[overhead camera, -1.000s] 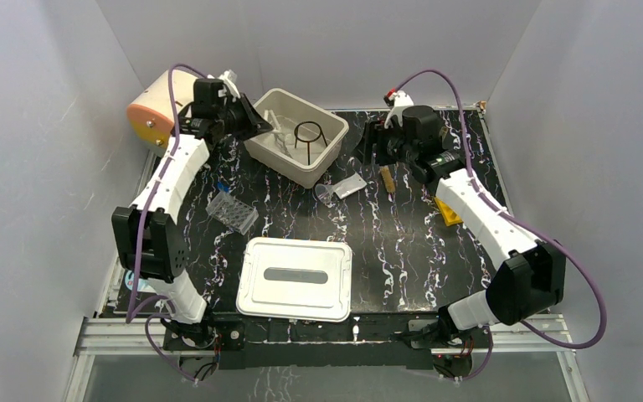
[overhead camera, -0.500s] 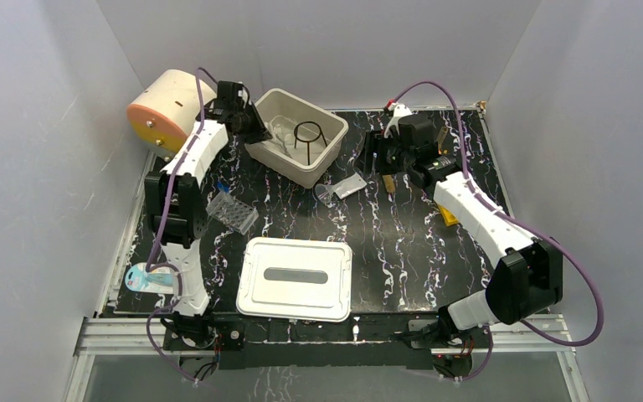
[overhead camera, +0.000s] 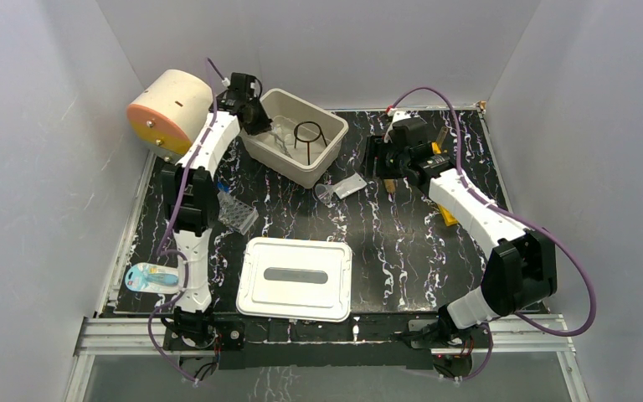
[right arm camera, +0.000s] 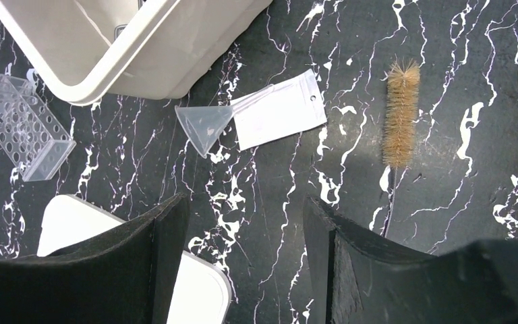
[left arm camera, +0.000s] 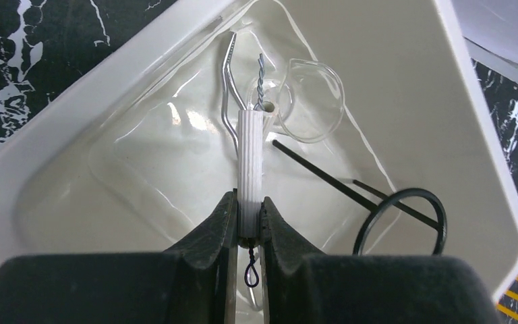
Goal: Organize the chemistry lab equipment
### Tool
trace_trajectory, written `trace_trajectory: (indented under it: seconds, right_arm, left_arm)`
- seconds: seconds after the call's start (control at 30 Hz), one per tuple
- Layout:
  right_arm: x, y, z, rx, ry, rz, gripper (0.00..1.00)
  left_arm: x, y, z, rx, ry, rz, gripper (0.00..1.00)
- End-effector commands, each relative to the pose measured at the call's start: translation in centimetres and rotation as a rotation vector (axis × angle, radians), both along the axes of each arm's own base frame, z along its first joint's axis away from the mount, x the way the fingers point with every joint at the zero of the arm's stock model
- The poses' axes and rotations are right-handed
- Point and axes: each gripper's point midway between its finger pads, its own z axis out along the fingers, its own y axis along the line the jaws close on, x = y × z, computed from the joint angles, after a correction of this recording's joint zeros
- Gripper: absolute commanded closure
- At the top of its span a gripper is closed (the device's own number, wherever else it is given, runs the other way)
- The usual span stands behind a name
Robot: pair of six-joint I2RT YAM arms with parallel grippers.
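Left arm stretches out to the bin; right wrist drops toward the brush

Over 1 second the left arm has unfolded from a low, bent elbow into a long reach. This carried the left gripper (left arm camera: 248, 206), clamped on a white ribbed piece (left arm camera: 251, 152) with a twisted wire core, lower over the bin's (overhead camera: 318, 167) left part. With the arm moved away, a blue-and-pink packet (overhead camera: 152, 277) is in full sight at the table's left edge. More of the cream cylinder (overhead camera: 163, 109) shows too. The right gripper (right arm camera: 244, 216), jaws spread, has swung down and slightly nearer, and now hangs close to the tan-bristled brush (right arm camera: 401, 111).
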Motion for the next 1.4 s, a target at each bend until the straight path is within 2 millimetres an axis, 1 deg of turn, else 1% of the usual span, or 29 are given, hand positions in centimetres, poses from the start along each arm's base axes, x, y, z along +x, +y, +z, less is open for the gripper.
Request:
trace_trajectory:
  seconds: [0.0,0.1,0.23,0.37,0.43,0.57,0.7,0.8,0.87,0.93,1.03,1.1,1.17,1.23,1.37]
  right_arm:
    - [0.3,-0.2,0.9,-0.005,-0.037,-0.007,0.3]
    - [0.4,-0.2,0.8,-0.015,-0.036,-0.001,0.3]
    - [0.3,-0.3,0.8,-0.026,-0.042,0.007,0.3]
    - [0.2,-0.5,1.0,-0.03,-0.051,0.012,0.29]
    - [0.2,-0.5,1.1,-0.03,-0.054,0.011,0.29]
    - [0.0,-0.5,1.1,-0.029,-0.053,0.011,0.29]
    - [-0.1,-0.6,1.2,-0.027,-0.058,0.01,0.3]
    - [-0.1,-0.6,1.4,-0.026,-0.061,0.012,0.29]
    - [-0.2,-0.6,1.5,-0.029,-0.064,0.015,0.29]
    - [0.0,-1.1,1.4,-0.05,-0.069,-0.006,0.29]
    - [0.1,-1.7,0.9,-0.079,-0.062,-0.02,0.29]
    - [0.2,-2.3,0.2,-0.115,-0.045,-0.043,0.29]
    - [0.2,-3.1,-1.0,-0.162,-0.005,-0.07,0.28]
    - [0.0,-4.2,-2.7,-0.219,0.051,-0.104,0.28]
    - [-1.0,-6.2,-6.5,-0.312,0.178,-0.159,0.28]
  left_arm:
    - [0.5,-0.2,-0.2,0.002,0.011,0.027,1.0]
    - [0.9,-0.5,-0.6,-0.013,0.016,0.035,1.0]
    - [1.1,-0.8,-1.4,-0.024,0.029,0.033,0.91]
    - [1.3,-0.5,-2.1,-0.014,0.038,0.049,0.88]
    - [1.4,-0.3,-2.2,-0.001,0.036,0.057,0.84]
    - [1.6,0.3,-1.6,0.033,0.023,0.064,0.76]
    - [1.5,1.0,-0.5,0.068,0.015,0.074,0.7]
    - [1.3,1.5,0.9,0.091,-0.001,0.077,0.7]
    - [1.1,1.6,2.4,0.095,-0.026,0.073,0.7]
    - [0.9,1.5,4.1,0.088,-0.057,0.055,0.7]
    - [0.2,0.5,7.1,0.046,-0.106,-0.015,0.64]
    - [-0.8,-0.7,9.0,0.001,-0.132,-0.083,0.58]
    - [-2.1,-1.6,10.5,-0.041,-0.151,-0.149,0.52]
    - [-3.7,-2.2,11.6,-0.063,-0.166,-0.207,0.48]
    - [-6.9,-2.1,13.4,-0.067,-0.2,-0.271,0.38]
